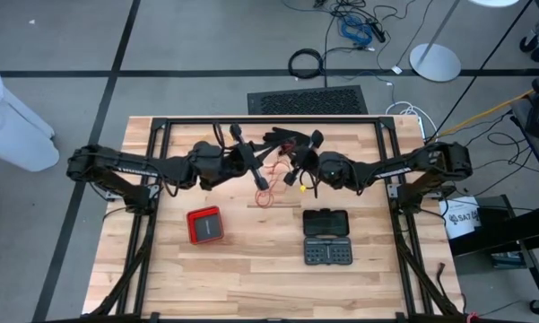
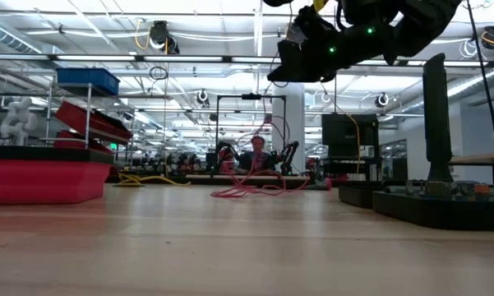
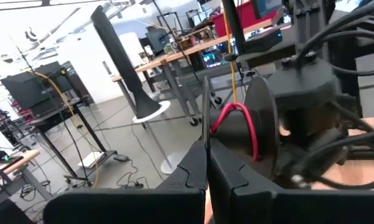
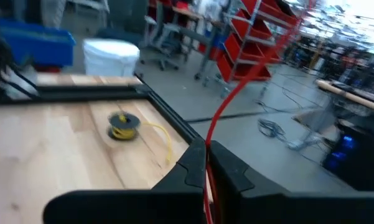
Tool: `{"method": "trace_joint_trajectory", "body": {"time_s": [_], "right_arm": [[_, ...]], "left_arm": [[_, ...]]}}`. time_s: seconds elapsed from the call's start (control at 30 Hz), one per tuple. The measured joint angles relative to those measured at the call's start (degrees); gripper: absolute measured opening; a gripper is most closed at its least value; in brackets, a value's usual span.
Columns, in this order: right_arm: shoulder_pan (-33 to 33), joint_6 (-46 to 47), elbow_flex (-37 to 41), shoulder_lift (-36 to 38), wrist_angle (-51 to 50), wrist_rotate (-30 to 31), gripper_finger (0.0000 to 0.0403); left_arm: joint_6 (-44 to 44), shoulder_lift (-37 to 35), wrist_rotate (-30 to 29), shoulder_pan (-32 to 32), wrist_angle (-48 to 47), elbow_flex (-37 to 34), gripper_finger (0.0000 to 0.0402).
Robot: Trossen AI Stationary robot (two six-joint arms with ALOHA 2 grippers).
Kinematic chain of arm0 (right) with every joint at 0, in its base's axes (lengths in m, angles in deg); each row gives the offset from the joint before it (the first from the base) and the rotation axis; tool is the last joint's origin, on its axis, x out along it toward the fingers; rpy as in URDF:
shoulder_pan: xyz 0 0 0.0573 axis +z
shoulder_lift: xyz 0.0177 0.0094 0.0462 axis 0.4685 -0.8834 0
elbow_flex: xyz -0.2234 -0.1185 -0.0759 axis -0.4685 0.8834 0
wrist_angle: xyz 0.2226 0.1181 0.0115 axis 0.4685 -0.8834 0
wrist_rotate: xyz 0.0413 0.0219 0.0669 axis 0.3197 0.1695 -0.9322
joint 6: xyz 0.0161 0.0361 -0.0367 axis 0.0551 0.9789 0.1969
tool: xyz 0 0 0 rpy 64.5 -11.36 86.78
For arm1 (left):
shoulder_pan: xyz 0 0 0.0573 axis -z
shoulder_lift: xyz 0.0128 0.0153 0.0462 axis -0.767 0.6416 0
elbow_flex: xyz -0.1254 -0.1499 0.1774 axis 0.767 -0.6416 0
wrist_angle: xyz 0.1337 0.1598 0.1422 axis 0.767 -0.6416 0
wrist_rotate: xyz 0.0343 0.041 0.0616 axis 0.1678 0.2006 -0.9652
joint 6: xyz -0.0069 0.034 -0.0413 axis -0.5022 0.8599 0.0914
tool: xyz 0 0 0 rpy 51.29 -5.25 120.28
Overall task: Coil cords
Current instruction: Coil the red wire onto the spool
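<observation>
Both arms raised over the back of the table, the left pinching the black spool's rim, the right the red cord

The left gripper (image 3: 206, 163) is clamped on the black spool's rim and the right gripper (image 4: 206, 163) on the red cord (image 1: 265, 187), whose loops lie at two o'clock from the red box (image 1: 205, 224)

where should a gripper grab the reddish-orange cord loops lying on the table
Probably from straight above, on one strand at the rim of the reddish-orange cord loops, closing the gripper across the thin wire. They lie flat on the table, so there is no side face to pinch.
</observation>
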Motion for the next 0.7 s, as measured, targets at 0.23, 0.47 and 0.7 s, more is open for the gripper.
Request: {"method": "trace_joint_trajectory", "body": {"time_s": [0.23, 0.47, 0.7], "right_arm": [[2.3, 0.2, 0.0, -1.6, 4.9, 0.1, 0.0000], [3.3, 1.4, 0.0, -1.7, 5.3, 0.3, 0.0000], [5.0, 2.0, 0.0, -1.7, 5.3, 0.6, 0.0000]], "left_arm": [[0.0, 3.7, -1.4, -2.5, -0.8, 0.0, 0.0000], [1.8, 6.8, -2.1, -2.7, -0.9, 0.0, 0.0000], [6.2, 6.9, -6.2, -2.7, -4.9, 0.0, 0.0000]]}}
